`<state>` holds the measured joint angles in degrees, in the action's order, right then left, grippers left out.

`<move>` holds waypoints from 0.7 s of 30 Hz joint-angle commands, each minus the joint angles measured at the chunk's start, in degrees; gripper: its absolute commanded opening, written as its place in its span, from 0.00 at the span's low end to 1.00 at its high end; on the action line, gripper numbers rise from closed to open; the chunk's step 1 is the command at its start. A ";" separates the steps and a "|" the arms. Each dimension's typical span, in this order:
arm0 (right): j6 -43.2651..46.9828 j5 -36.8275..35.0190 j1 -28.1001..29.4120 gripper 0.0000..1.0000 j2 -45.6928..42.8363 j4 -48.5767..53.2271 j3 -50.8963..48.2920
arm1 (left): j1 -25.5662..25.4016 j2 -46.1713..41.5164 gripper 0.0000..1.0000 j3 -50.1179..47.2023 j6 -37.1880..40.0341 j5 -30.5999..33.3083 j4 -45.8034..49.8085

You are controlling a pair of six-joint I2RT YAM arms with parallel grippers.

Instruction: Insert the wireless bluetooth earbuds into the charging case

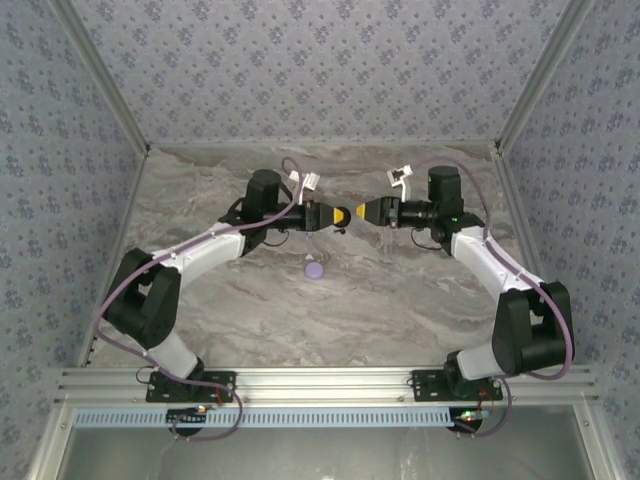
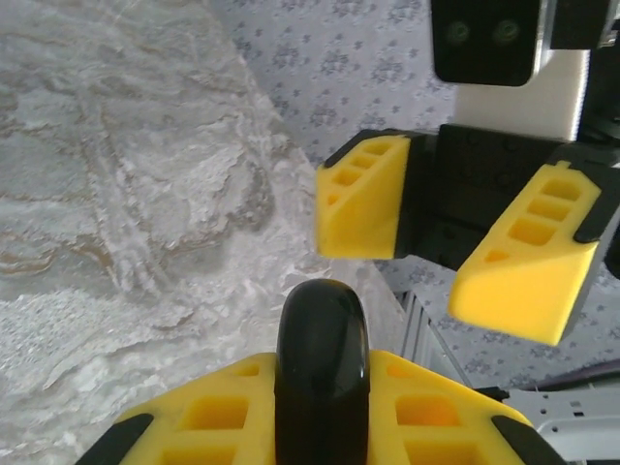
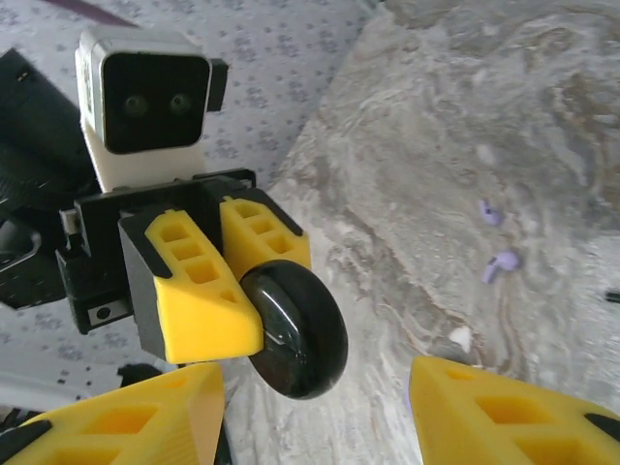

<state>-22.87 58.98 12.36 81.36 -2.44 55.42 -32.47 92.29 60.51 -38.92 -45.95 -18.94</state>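
Note:
My left gripper is held above the middle of the table, shut on a glossy black round disc that stands edge-on between its yellow pads. From the right wrist, the disc sticks out past the left gripper. My right gripper faces it tip to tip with a small gap, open and holding nothing; its fingers are partly spread. The round lavender charging case lies on the marble just in front of the left gripper. The tiny black earbuds are barely in view.
Two tiny lavender pieces, one smaller, lie close together on the grey marble tabletop. Patterned walls close in the back and both sides. An aluminium rail with the arm bases runs along the near edge.

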 commanded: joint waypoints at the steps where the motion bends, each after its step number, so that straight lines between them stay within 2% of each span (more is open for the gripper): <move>1: 0.24 5.20 0.91 0.55 0.06 -1.45 2.71 | 0.29 -3.20 0.20 -0.88 -0.53 -2.88 -6.17; 15: 1.47 6.37 2.71 0.47 0.82 -1.00 3.72 | 0.14 -4.93 0.19 -2.31 -1.60 -3.83 -9.12; 21: 1.52 6.71 3.19 0.40 1.18 -1.12 4.17 | -0.20 -4.75 0.19 -2.53 -2.30 -4.74 -10.55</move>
<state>-22.35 63.94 15.05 81.80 -3.07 57.56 -32.49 89.23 57.91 -40.66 -48.71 -26.41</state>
